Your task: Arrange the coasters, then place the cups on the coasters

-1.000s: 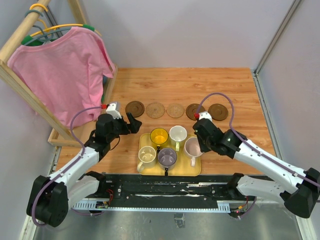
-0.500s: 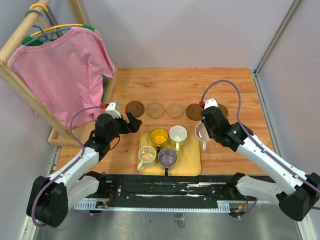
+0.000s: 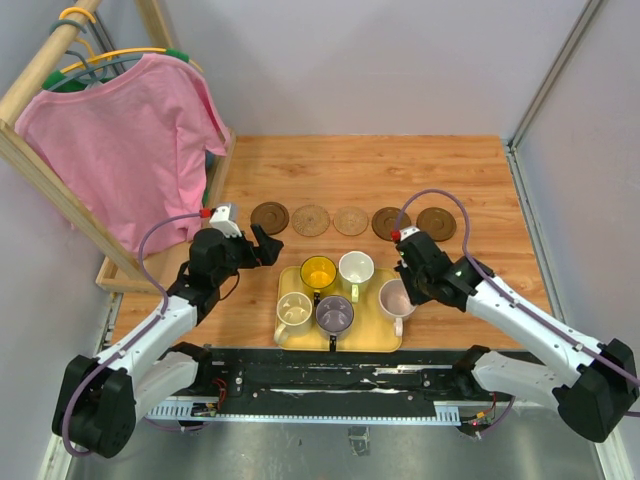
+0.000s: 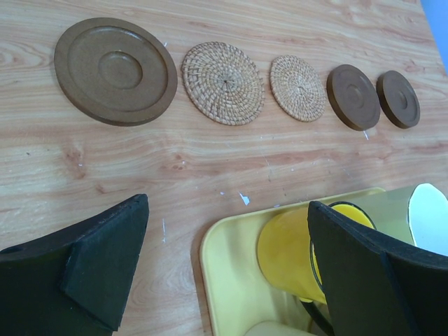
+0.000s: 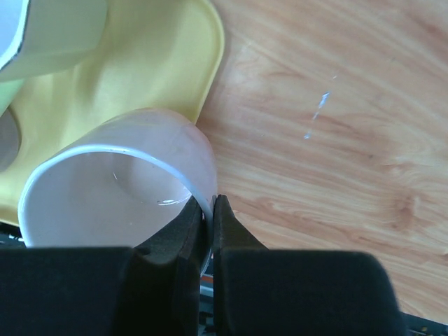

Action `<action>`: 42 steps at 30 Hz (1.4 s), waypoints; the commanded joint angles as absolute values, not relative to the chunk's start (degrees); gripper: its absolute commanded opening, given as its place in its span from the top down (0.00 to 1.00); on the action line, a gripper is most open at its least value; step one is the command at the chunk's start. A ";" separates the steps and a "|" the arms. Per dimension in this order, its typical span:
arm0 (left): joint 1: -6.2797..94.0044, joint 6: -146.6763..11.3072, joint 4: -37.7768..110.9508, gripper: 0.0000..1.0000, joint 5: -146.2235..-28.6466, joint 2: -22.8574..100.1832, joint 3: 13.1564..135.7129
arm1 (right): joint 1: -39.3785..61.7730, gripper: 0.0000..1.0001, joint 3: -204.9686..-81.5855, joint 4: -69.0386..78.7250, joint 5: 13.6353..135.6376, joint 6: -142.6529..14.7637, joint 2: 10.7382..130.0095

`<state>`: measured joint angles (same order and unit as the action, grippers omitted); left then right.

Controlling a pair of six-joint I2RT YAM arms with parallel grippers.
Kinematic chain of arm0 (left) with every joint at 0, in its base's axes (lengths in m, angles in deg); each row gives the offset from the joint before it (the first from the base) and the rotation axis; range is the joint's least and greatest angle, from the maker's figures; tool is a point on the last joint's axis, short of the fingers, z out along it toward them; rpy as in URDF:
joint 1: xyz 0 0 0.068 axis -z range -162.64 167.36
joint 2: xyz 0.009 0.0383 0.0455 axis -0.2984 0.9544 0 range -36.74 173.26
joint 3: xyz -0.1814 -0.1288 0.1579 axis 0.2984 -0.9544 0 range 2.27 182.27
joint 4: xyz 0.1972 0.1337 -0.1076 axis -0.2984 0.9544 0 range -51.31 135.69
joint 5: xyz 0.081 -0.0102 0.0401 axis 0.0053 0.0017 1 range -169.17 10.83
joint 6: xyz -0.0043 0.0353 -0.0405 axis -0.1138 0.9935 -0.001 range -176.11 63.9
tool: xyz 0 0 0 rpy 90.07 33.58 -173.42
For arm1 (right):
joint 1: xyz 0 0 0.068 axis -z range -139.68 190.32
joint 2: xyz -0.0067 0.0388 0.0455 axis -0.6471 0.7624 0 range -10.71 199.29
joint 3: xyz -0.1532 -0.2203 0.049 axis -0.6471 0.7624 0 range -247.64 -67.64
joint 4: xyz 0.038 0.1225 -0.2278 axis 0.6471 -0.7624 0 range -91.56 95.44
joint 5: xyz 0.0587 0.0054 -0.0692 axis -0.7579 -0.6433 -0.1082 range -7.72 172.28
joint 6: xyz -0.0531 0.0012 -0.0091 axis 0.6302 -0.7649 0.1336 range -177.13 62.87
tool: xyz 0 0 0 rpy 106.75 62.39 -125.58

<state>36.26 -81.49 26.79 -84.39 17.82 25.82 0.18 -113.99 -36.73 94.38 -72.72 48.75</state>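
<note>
Five coasters lie in a row on the wooden table: dark brown [image 3: 270, 216], two woven tan [image 3: 311, 219] [image 3: 351, 220], then two dark brown [image 3: 390, 222] [image 3: 436, 223]. The yellow tray [image 3: 375, 335] holds the yellow cup [image 3: 319, 272], white cup [image 3: 356, 268], cream cup [image 3: 294, 312] and purple-grey cup [image 3: 334, 314]. My right gripper [image 5: 212, 210] is shut on the rim of the pale pink cup [image 5: 119, 189], which sits over the tray's right edge [image 5: 210, 49]; I cannot tell whether it rests there. My left gripper [image 4: 227, 203] is open and empty above the table just outside the tray's far left corner, beside the yellow cup [image 4: 294, 252].
A wooden rack [image 3: 150, 275] with a pink shirt [image 3: 130, 140] stands along the table's left side, close to my left arm. Walls close off the back and the right [image 3: 530, 190]. A metal rail [image 3: 340, 375] runs along the near edge.
The right gripper carried the pink cup off the tray toward the back right, then brought it back to the tray's right edge. The left arm has not moved.
</note>
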 commanded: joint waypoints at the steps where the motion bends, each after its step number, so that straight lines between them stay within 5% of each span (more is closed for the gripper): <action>1: 36.75 -81.42 25.95 0.00 -84.44 16.96 25.60 | -0.71 0.99 -112.91 -33.45 89.70 -76.88 47.78; 15: 36.70 -81.95 25.52 0.00 -85.41 16.87 24.88 | -4.85 0.94 -110.12 -26.80 86.18 -76.92 53.14; 23: 36.75 -82.48 25.70 0.00 -86.09 15.13 23.89 | -7.20 0.55 -112.00 -29.90 90.80 -79.05 51.01; 34: 36.72 -81.69 26.10 0.00 -88.34 13.07 23.43 | -19.90 0.34 -113.48 -35.27 101.66 -88.29 41.68; 36: 36.75 -81.77 26.45 0.00 -88.28 12.63 23.53 | -22.33 0.10 -112.61 -35.29 102.04 -90.34 40.61; 38: 36.71 -81.88 26.71 0.00 -88.24 12.40 23.70 | -24.59 0.00 -111.71 -35.89 102.41 -92.58 40.64; 42: 36.78 -82.34 27.30 0.00 -87.81 13.01 24.08 | -31.13 0.01 -111.02 -38.25 106.54 -97.97 42.37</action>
<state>36.26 -82.10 26.88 -87.42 13.30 23.65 -25.56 -112.29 -34.02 100.74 -90.36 41.06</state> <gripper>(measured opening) 0.994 0.985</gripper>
